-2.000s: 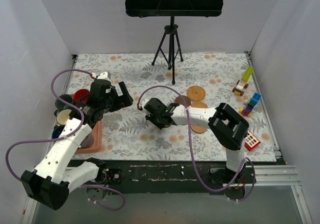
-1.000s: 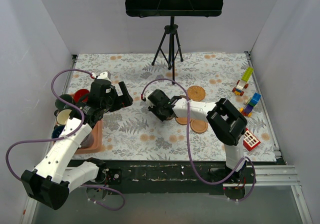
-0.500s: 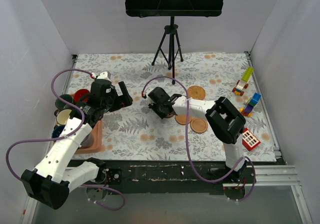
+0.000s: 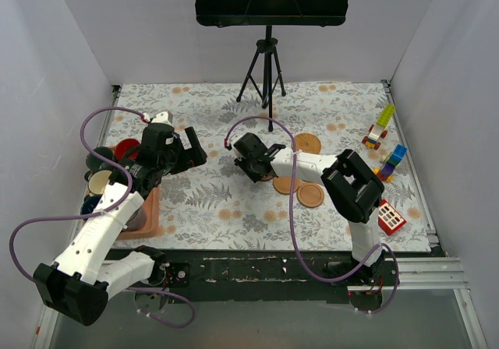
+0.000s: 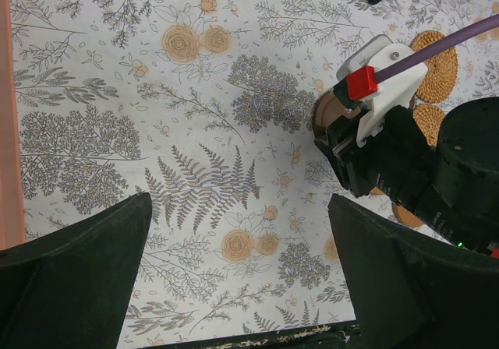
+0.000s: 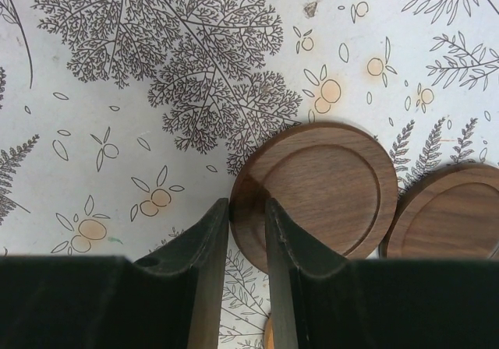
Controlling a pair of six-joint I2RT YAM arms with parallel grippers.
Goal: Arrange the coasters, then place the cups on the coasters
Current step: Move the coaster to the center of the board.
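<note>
The coasters sit right of the counter's middle, none of them with a cup on it. One dark brown coaster (image 6: 323, 185) has its rim between the fingers of the right end effector (image 6: 245, 203), which is closed narrowly on that edge. Whether the disc lies flat on the cloth or is slightly raised cannot be told. A second dark brown coaster (image 6: 456, 216) lies just beside it, their rims almost touching.

From above, a woven coaster (image 4: 307, 143) lies farther back, near the foot of a black music stand (image 4: 269, 53). The left wrist view shows another woven coaster (image 5: 427, 121) partly hidden by the right arm. Two orange-brown coasters (image 4: 285, 185) (image 4: 310, 195) lie close together toward the near side.

The left end effector (image 5: 238, 209) hangs above the floral counter (image 4: 218, 209) with its fingers spread wide and nothing between them.

The cups are grouped at the counter's left edge, well apart from the coasters: a red cup (image 4: 125, 148), a dark green cup (image 4: 100, 159), a cream cup (image 4: 99, 182) and a dark blue cup (image 4: 89, 206). A salmon-pink tray (image 4: 150, 209) holds them. Toy blocks (image 4: 392, 162) are scattered along the right edge.
</note>
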